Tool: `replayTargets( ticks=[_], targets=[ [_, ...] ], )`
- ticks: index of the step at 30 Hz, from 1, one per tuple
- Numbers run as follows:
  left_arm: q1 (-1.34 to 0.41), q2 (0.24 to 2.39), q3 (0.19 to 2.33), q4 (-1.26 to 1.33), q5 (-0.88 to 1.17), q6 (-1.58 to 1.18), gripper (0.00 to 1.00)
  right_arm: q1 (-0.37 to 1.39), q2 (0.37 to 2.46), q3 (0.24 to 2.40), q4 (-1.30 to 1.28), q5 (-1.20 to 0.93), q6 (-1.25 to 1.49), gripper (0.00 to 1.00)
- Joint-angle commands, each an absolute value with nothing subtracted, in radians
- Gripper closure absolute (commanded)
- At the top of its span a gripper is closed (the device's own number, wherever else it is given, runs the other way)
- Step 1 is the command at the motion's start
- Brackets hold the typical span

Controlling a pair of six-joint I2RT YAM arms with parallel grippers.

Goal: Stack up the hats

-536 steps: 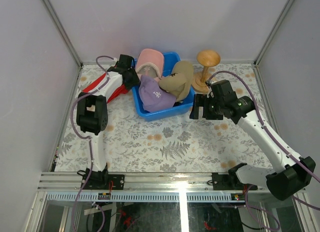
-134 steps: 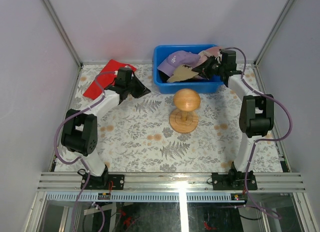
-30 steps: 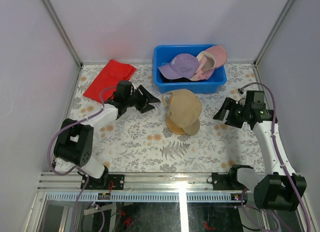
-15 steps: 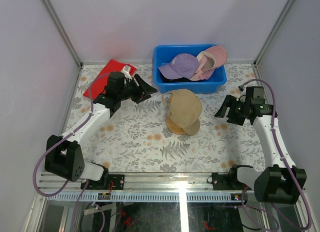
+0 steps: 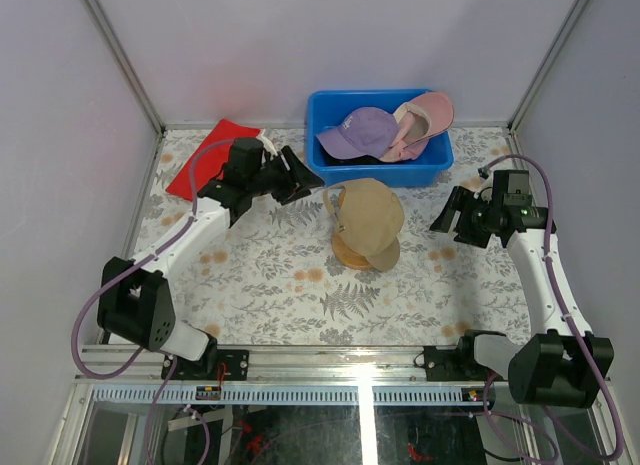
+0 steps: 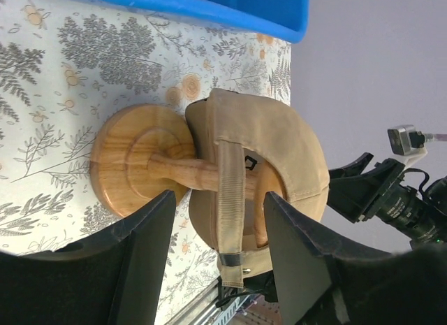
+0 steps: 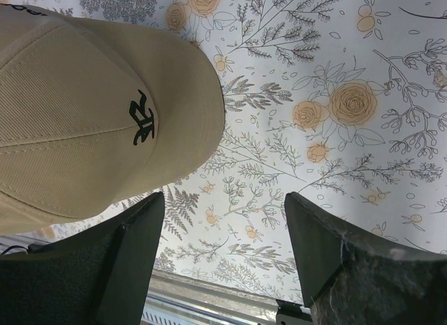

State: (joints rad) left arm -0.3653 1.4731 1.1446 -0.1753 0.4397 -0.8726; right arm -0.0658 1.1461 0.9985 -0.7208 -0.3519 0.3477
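Caps first, from above: the tan cap (image 5: 368,213) sits on the wooden stand (image 5: 350,254) near the middle of the bench (image 5: 280,285). The purple cap (image 5: 362,132) and pink cap (image 5: 428,117) lie in the blue bin (image 5: 425,170) at the far edge. Something dark shows under the purple one; I cannot tell what. My left end effector (image 5: 303,175) hangs half open and empty between the red cloth (image 5: 205,163) in the far left corner and the bin's near left corner. My right end effector (image 5: 447,217) is wide and empty, just right of the tan cap, toward the right edge.

From my left wrist, I look between my fingers (image 6: 143,248) at the back of the tan cap. Its strap crosses the stand's stem, and the stand's round foot is flat on the bench.

From my right wrist, the tan cap with its small black mark lies beside bare flowered bench, and nothing sits between my fingers (image 7: 335,269).

I judge the step in hand is fetching a cap from the bin. To do it well, I would take the purple cap by its brim and lift it clear above the bin wall. Then I would lower it slowly, crown over crown with the brims pointing alike, so the stand does not tip. Room is generous toward the near edge and tight between bin and stand, so one arm should work while the other holds off.
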Motion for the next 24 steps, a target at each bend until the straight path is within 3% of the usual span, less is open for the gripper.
replayTargets(
  ticks=[1,12,17,24],
  targets=[
    [-0.396,1.489,1.189,-0.162,0.438,-0.847,0.48,-0.069,1.154,1.036,-0.692,-0.350,0.360,0.23],
    [-0.428,1.530,1.187,-0.167,0.395,-0.837,0.53,-0.071,1.376,1.338,-0.656,-0.356,0.397,0.24],
    [-0.430,1.573,1.189,-0.167,0.389,-0.833,0.68,-0.074,1.532,1.529,-0.596,-0.374,0.459,0.23],
    [-0.427,1.580,1.146,-0.192,0.345,-0.799,0.75,-0.077,1.777,1.748,-0.510,-0.361,0.517,0.24]
  ],
)
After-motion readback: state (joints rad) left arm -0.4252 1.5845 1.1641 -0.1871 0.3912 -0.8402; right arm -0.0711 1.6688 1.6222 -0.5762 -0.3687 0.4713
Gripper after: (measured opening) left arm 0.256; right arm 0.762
